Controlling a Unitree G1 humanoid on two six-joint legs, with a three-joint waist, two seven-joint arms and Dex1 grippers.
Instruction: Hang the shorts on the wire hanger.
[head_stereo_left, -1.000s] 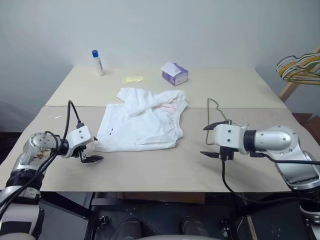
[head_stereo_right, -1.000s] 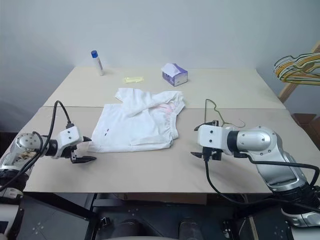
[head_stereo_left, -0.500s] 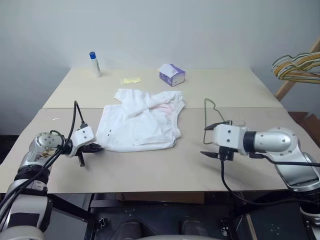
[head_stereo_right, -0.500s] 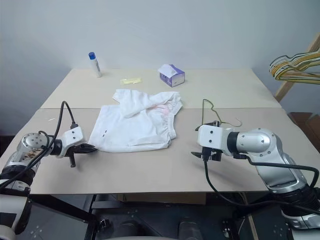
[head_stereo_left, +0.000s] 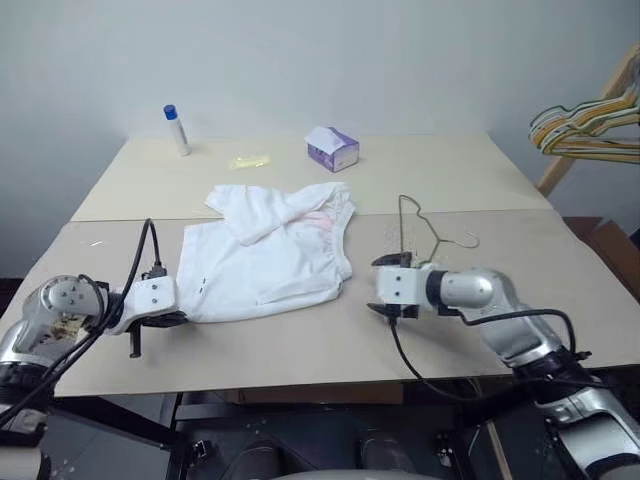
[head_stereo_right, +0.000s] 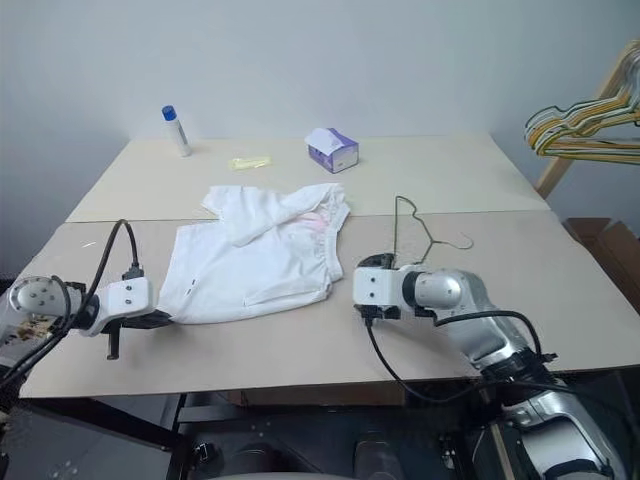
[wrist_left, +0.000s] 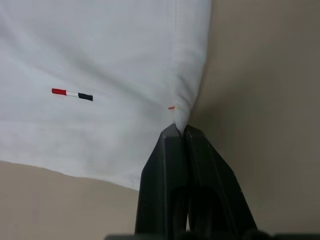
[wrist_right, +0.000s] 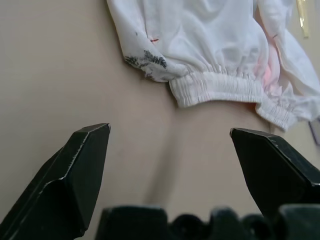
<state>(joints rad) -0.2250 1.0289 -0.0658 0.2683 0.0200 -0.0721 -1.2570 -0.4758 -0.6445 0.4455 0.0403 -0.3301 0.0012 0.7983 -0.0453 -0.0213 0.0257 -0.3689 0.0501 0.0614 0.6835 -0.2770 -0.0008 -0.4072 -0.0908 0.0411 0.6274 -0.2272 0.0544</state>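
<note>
Head views: The shorts are seen lying flat on the table, left of centre, with the gathered waistband turned to the right. The left gripper is found at the near left corner of the cloth, its fingers closed on that corner. A second ago the same gripper stood spread and just clear of the hem; half a second ago it had already closed at the edge. The right gripper is now placed just right of the waistband, fingers wide apart and holding nothing. Compared with a second ago, it has been brought lower and nearer to the shorts. The wire hanger lies flat on the table just beyond the right gripper, hook toward the right. A purple tissue box, a blue-capped bottle and a small yellow item are noted on the far part of the table. A bundle of coloured hangers hangs at the far right.

Left wrist view: The two black fingers are pressed together, with a corner of the white cloth pinched at the tips. A small red, white and dark mark is visible on the fabric.

Right wrist view: The fingers are spread wide over bare table. The elastic waistband and a grey smudge on the cloth lie ahead, not touched.
</note>
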